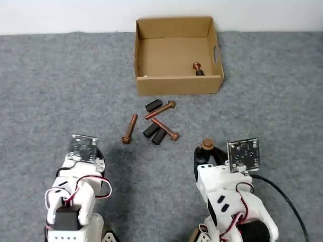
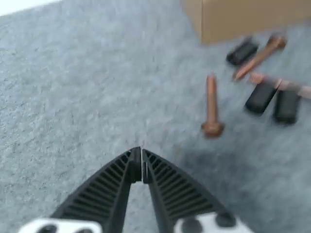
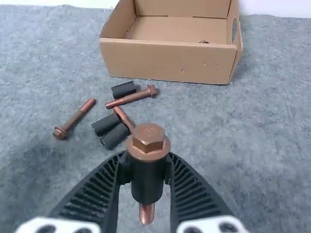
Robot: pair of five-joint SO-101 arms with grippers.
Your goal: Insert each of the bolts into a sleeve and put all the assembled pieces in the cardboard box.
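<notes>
Between right end effector [image 3: 146, 159] jaws: bolt [image 3: 148, 141] inside sleeve [image 3: 146, 183].

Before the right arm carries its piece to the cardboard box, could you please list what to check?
1. Bolt seated through sleeve: ok.
2. Right gripper shut on the sleeve: ok.
3. Cardboard box open, with room beside the assembled piece inside: ok.
4. Loose bolts and loose sleeves lie aside of the straight path: ok.
5. Left gripper shut, empty, away from the box: ok.
</notes>
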